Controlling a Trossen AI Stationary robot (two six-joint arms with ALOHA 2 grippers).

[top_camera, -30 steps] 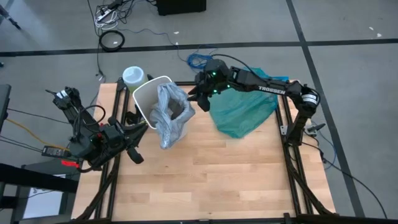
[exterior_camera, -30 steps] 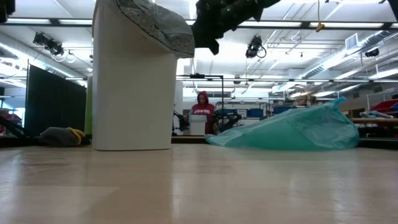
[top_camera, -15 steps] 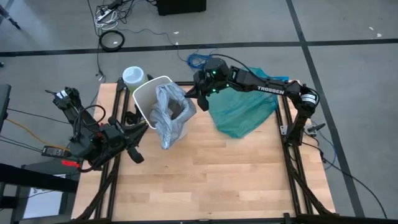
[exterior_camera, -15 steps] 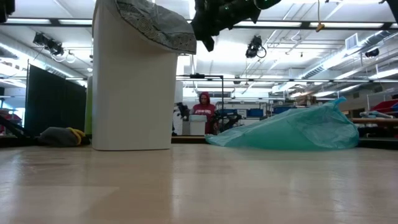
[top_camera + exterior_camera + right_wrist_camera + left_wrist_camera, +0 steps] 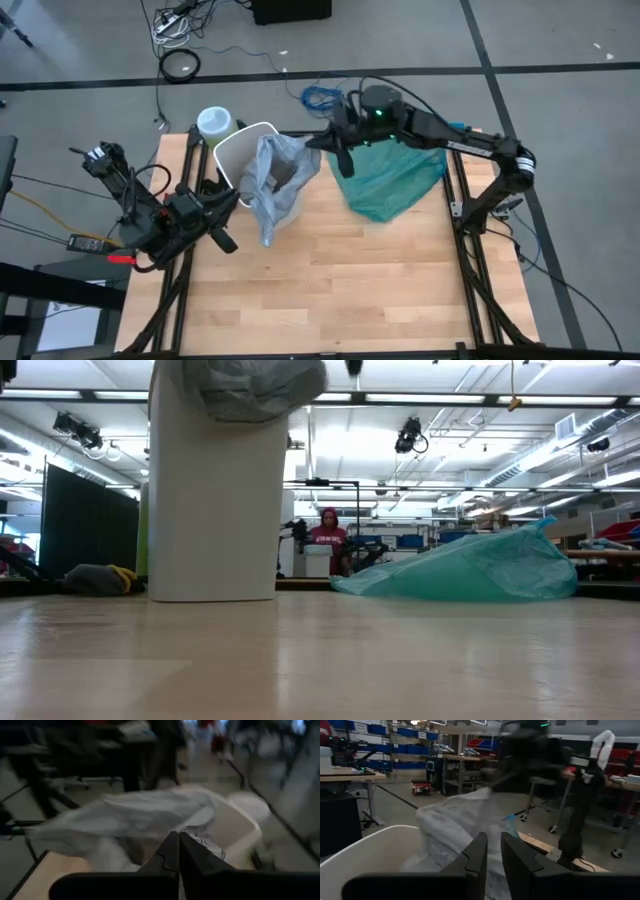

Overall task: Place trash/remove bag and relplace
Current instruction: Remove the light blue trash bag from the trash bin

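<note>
At the far side of the counter [image 5: 330, 270], we find the right end effector [image 5: 322, 146] pinched tight on the far right rim of the bag [image 5: 275, 185], the pale liner that stands in the white bin [image 5: 232, 155] and spills over its lip toward the wood. We judge this hold is meant to draw the liner up and out of the bin, since the plastic bunches toward the closed fingers. The left end effector [image 5: 212, 198] sits at the bin's near-left side with its fingers narrowly parted; whether it pins the bin rim we cannot tell.

The high view gives the layout: bin at the back left, teal bag [image 5: 392, 180] lying crumpled beside it on the right, close to the liner. The low view shows the bin's tall wall [image 5: 213, 500], the liner mounded over its top and the teal bag to the right, with the arms out of frame above. The right wrist view shows what the others hide: its fingers [image 5: 172, 855] meet with no gap, the crinkled liner [image 5: 145, 812] just beyond them. No trash is visible in any view.
</note>
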